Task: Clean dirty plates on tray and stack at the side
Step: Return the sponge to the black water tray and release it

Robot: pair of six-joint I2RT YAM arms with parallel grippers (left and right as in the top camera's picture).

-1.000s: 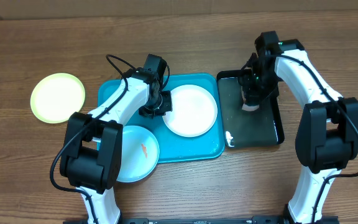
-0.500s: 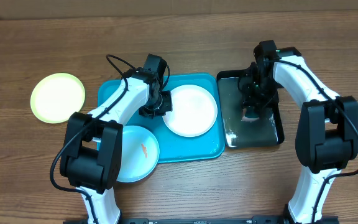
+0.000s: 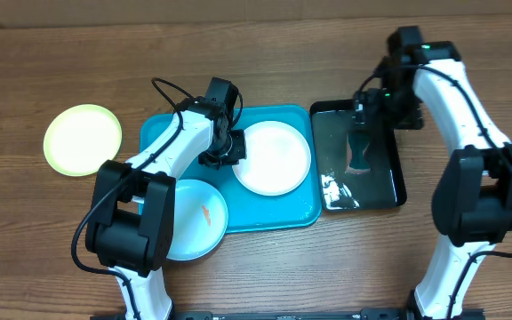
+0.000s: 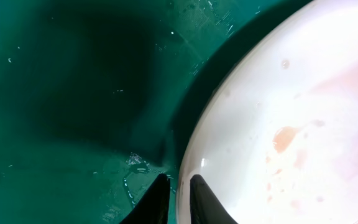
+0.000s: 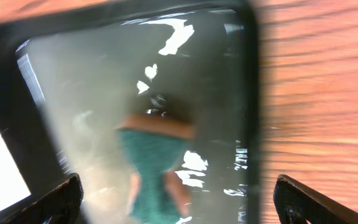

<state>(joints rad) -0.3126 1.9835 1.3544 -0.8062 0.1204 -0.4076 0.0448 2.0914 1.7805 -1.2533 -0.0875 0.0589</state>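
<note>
The left end effector pinched the white plate at its 9 o'clock rim. The right end effector hung wide open above the teal sponge.

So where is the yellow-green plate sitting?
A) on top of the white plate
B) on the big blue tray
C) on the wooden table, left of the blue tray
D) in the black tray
C: the yellow-green plate lies alone on the wooden table, left of the turquoise tray and apart from it.
</note>
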